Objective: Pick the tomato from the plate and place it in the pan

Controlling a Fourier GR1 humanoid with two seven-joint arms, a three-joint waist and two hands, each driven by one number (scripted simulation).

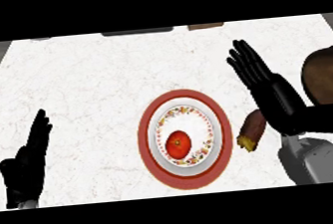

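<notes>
Spanning everything, white marbled counter

The bench is bare all around the plate, but a brown food piece lies just beside its right side, near the brown pan at the right edge.

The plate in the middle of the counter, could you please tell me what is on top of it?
A single tomato lies on the plate, slightly below its middle. Nothing else shows there; the plate around the tomato is uncovered.
</notes>
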